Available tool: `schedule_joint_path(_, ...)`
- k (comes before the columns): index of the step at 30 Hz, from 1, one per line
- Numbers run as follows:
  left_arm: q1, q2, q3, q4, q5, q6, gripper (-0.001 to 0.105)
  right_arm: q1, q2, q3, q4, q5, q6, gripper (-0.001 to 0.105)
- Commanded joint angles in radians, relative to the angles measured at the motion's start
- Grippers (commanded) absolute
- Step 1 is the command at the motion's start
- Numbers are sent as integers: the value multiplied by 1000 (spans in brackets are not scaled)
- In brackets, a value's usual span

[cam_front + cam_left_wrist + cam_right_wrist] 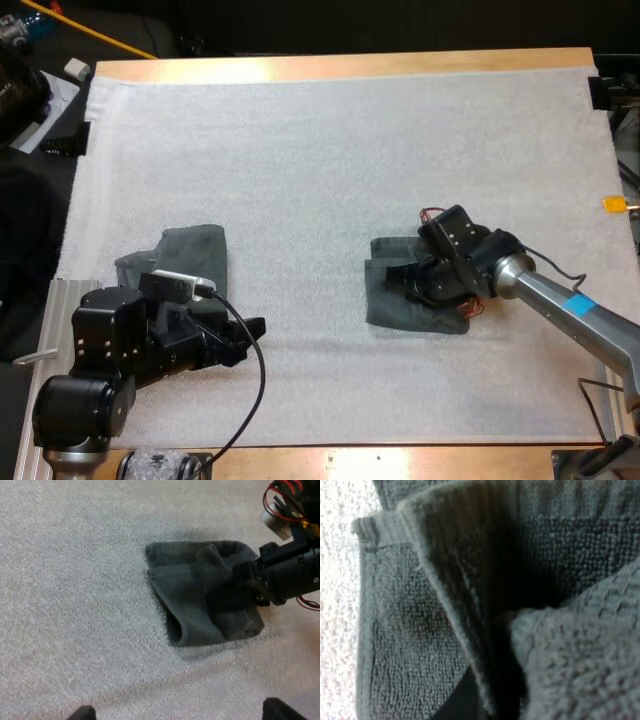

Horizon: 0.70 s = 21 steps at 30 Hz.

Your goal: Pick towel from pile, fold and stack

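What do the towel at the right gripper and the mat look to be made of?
Towel: likely cotton terry, matte dark grey-green; looped pile and a stitched hem show. Mat: white, probably foam or fleece-like sheet; finely pebbled, matte surface.

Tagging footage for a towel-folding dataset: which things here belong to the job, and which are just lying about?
Job: part-folded towel; crumpled towel; right gripper; left gripper.
Lying about: white block, yellow rod, off the mat's far left corner.
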<state>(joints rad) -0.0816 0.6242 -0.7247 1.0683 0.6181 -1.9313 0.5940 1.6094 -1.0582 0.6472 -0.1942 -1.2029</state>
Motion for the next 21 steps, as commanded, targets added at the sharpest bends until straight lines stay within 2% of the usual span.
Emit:
schedule_joint_path(1,-5,2,-6,-5,7,-2,63,5,10,-9,-11,-21,13,0)
schedule_joint_path(4,-5,-1,-5,-9,3,-4,63,9,12,-9,-18,-27,14,1)
schedule_joint_path(6,-5,-1,-5,-8,4,-3,63,9,18,-10,-19,-38,17,8)
schedule_joint_path(8,-8,-4,-4,-12,4,-3,63,9,23,-11,-24,-55,21,22)
schedule_joint_path(12,-5,-3,-6,-7,4,-4,63,8,23,-12,-47,-132,17,61)
schedule_joint_path(13,-5,-3,-6,-10,3,-4,63,7,22,-12,-51,-157,13,64)
schedule_joint_path(21,-4,-3,-6,-10,4,-1,63,18,4,-15,-62,-245,9,64)
